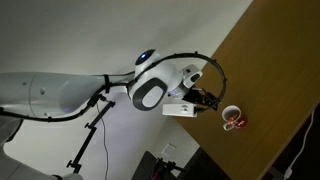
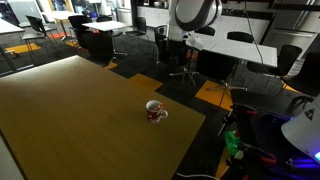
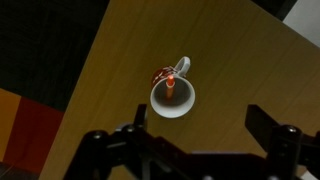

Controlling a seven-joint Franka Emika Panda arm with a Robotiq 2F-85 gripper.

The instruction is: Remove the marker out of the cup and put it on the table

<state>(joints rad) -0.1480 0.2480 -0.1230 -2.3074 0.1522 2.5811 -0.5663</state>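
A small white cup (image 3: 172,97) with red markings and a handle stands on the brown wooden table (image 3: 235,65). An orange-red marker (image 3: 171,84) stands upright inside it. My gripper (image 3: 200,135) is open and empty; it hovers above the table with the cup just beyond its fingers. In an exterior view the gripper (image 1: 208,98) hangs over the table (image 1: 270,70) close beside the cup (image 1: 232,118). In an exterior view the cup (image 2: 155,110) sits near the table's corner (image 2: 70,115), with the robot's wrist (image 2: 195,12) above it.
The table edge (image 2: 190,125) runs close to the cup. Beyond it is dark floor with orange patches (image 2: 215,92), office chairs (image 2: 185,55) and desks (image 2: 250,45). Cables and equipment (image 2: 250,145) lie beside the table.
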